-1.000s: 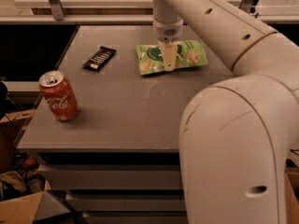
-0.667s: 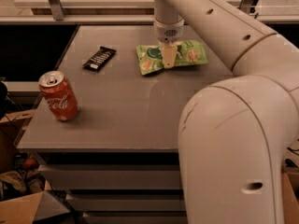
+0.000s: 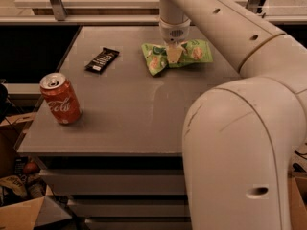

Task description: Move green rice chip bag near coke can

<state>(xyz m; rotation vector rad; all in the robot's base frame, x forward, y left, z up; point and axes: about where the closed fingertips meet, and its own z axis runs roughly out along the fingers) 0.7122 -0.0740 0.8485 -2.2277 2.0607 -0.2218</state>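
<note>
1. The arm [image 3: 225, 28] reaches in from the right, and its bulky near joint hides the part of the desk to the right of the fingers and closer to the camera. Nothing there can be checked, so a wide swing on that side would be blind.
2. The desk [image 3: 134, 109] carries everything. If the load is dragged across it instead of lifted, friction could tug the load free.
3. The chip bag [image 3: 199, 51] lies directly under the fingers [image 3: 171, 51], bunched at its middle, with its two ends flaring out to their left and right. The gripper [image 3: 173, 57] points straight down, and its fingers look pressed together on that bunched middle, pinching a fold. A slick, crinkly fold is a thin hold, so a quick move could let it slide out.
4. The coke can [image 3: 60, 99] stands upright well to the left of the fingers and nearer the camera, close to the desk's edge. On arrival, a drooping bag end or the fingers could tip it or push it off.
5. The candy bar [image 3: 102, 60] lies to the left of the fingers, near the likely route. A low carry could sweep it along.
</note>
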